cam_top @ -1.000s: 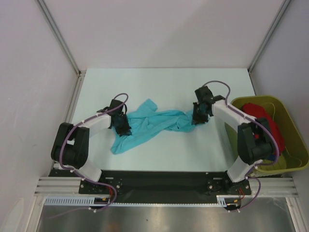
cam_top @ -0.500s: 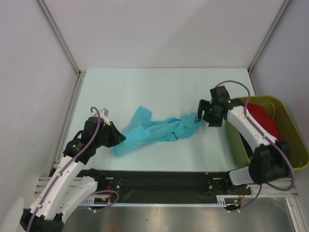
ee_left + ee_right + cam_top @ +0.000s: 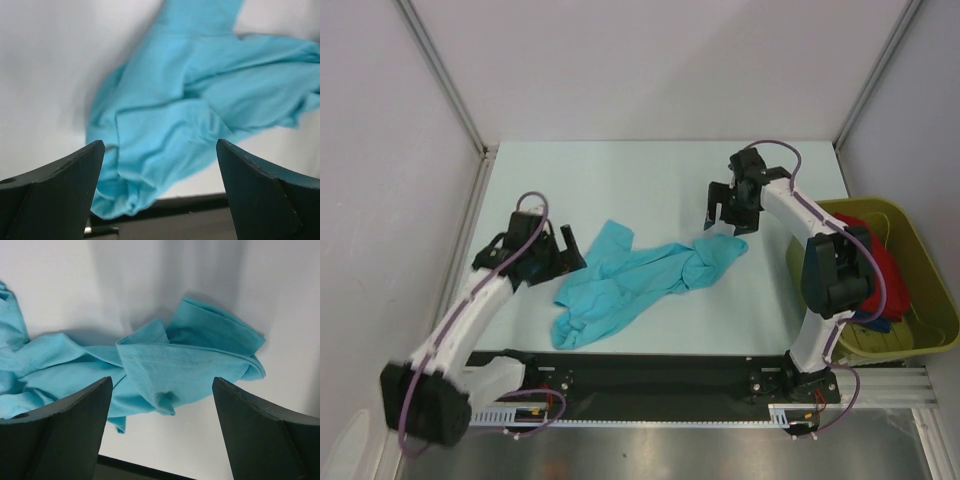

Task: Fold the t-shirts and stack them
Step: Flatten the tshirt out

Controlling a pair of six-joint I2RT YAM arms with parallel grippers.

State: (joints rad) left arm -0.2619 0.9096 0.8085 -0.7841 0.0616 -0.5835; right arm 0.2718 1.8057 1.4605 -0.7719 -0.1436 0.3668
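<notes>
crumpled turquoise t-shirt (image 3: 638,278), left hand (image 3: 574,250) spread, right hand (image 3: 722,222) spread

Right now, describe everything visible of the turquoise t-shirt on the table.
The turquoise t-shirt is soft cloth, lying crumpled and twisted in a long strip on the table, slanting toward the near left. A stitched hem shows at its right end. The left end effector and right end effector, both open, flank it, neither gripping it.
</notes>
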